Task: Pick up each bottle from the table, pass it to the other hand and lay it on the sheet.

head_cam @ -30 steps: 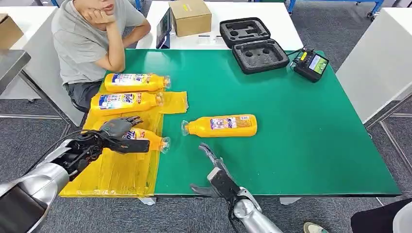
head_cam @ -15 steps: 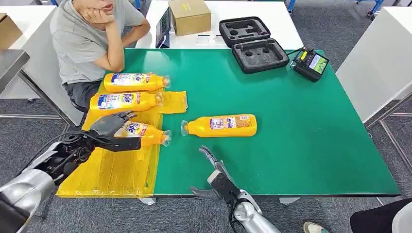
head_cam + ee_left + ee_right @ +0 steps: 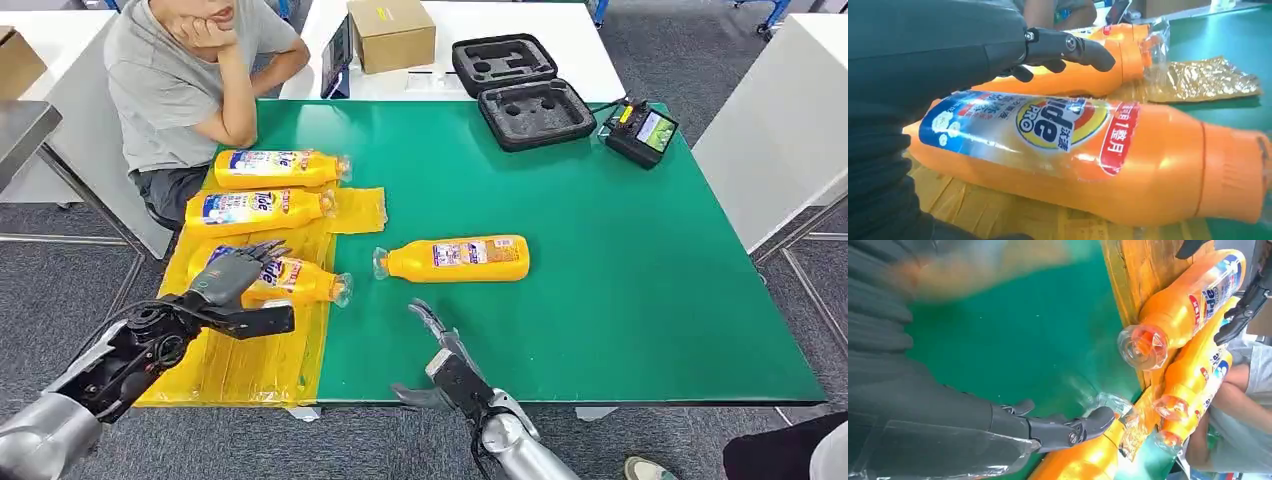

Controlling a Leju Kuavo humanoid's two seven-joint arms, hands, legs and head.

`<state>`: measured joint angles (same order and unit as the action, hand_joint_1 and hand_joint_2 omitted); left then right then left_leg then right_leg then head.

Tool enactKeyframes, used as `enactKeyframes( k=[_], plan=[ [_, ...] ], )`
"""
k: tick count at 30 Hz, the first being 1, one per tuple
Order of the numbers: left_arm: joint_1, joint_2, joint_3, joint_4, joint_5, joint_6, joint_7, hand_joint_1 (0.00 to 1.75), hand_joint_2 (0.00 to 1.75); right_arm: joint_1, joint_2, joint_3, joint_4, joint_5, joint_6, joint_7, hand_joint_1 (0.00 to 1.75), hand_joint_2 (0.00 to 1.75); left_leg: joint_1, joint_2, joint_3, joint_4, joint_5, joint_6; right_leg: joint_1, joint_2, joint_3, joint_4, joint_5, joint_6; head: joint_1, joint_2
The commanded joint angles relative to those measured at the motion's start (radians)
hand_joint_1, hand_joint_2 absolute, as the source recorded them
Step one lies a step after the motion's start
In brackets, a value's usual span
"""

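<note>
**Bottles on sheet and counter, both robot hands free**

Four orange bottles are seen lying on their sides. The nearest bottle (image 3: 290, 281) lies on the yellow sheet (image 3: 240, 350), its clear cap (image 3: 343, 290) reaching the sheet's edge beside the green counter (image 3: 600, 300). The left robot hand (image 3: 235, 280) is placed just above and beside the label end of this bottle, with the fingers (image 3: 1068, 46) spread over it and the thumb extended along the sheet; nothing is held, and whether the fingertips touch the bottle cannot be told. In the left wrist view the same bottle (image 3: 1088, 155) is seen resting on the sheet under the outstretched fingers. A second bottle (image 3: 258, 209) lies farther back on the sheet, and a third bottle (image 3: 278, 168) lies beyond it, at the sheet's far end. The fourth bottle (image 3: 455, 259) lies apart on the bare counter, cap toward the sheet. The right robot hand (image 3: 440, 355) is held near the counter's front edge, short of the fourth bottle, with fingers apart and nothing grasped; in the right wrist view its fingers (image 3: 1068, 430) are seen extended toward the bottle caps. At the far side an open black case (image 3: 522, 92), a small device (image 3: 640, 132) and a cardboard box (image 3: 391, 34) are seen. A seated person (image 3: 190, 80) is leaning on the counter's far left corner.
</note>
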<state>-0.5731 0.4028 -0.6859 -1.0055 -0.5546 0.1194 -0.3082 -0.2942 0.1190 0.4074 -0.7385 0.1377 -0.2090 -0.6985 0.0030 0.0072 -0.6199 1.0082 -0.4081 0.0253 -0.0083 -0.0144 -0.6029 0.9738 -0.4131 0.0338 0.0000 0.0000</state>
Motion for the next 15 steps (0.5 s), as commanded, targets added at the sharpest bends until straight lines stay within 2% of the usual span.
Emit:
enactKeyframes(
  k=[1,3,4,5,8,10,12,15],
  plan=[
    [0.045,0.005,0.073,-0.11,-0.033,-0.016,-0.003,0.0,1.75,-0.024,-0.003,-0.021,0.027,0.007,-0.015,0.0,0.0,1.75,0.0,0.001,0.003,0.0,-0.002,-0.001,0.0,0.003,0.003,0.0,-0.001,-0.001,0.0,0.0],
    [0.046,0.009,0.115,-0.167,-0.007,-0.077,-0.011,0.0,1.75,-0.013,-0.016,-0.008,-0.022,0.039,-0.079,0.0,0.0,1.75,0.001,0.0,0.001,0.001,-0.001,-0.001,0.001,0.001,0.0,0.0,-0.001,-0.001,0.0,0.0],
    [0.053,0.018,0.14,-0.215,0.009,-0.102,-0.022,0.0,1.75,-0.015,-0.032,0.024,-0.048,0.115,-0.196,0.0,0.0,1.75,0.001,-0.001,0.001,0.001,-0.002,-0.001,0.001,0.001,0.001,0.001,-0.002,-0.001,0.0,0.0],
    [0.062,0.021,0.153,-0.242,0.011,-0.106,-0.029,0.0,1.75,-0.02,-0.042,0.04,-0.055,0.155,-0.245,0.0,0.0,1.75,0.001,-0.001,0.0,0.002,-0.002,-0.001,0.001,0.001,0.0,0.001,-0.001,-0.001,0.0,0.0],
    [0.079,0.029,0.165,-0.284,0.012,-0.121,-0.021,0.0,1.75,-0.029,-0.042,0.027,-0.051,0.162,-0.234,0.0,0.0,1.75,0.001,0.001,-0.001,0.001,-0.001,-0.001,0.0,0.002,-0.001,0.0,0.0,0.0,0.0,0.0],
    [0.099,0.02,0.187,-0.308,0.03,-0.111,-0.066,0.0,1.75,-0.037,-0.065,0.053,-0.054,0.315,-0.389,0.0,0.0,1.75,0.0,0.0,0.001,0.0,-0.001,-0.001,0.0,0.002,0.0,0.0,-0.001,-0.001,0.0,0.0],
    [0.143,-0.033,0.249,-0.367,0.053,-0.049,-0.121,0.0,1.75,-0.049,-0.102,0.0,-0.1,0.493,-0.448,0.051,0.0,1.75,0.0,0.0,0.002,0.0,-0.002,-0.001,0.0,0.002,0.002,0.0,-0.002,-0.001,0.0,0.0],
    [0.25,-0.107,0.329,-0.453,0.127,0.046,-0.184,0.0,1.75,-0.065,-0.14,-0.116,-0.162,0.622,-0.402,0.099,0.0,1.75,-0.001,-0.002,0.0,0.0,0.0,0.0,-0.001,-0.001,-0.001,0.0,-0.001,0.0,0.0,0.0]
  ],
)
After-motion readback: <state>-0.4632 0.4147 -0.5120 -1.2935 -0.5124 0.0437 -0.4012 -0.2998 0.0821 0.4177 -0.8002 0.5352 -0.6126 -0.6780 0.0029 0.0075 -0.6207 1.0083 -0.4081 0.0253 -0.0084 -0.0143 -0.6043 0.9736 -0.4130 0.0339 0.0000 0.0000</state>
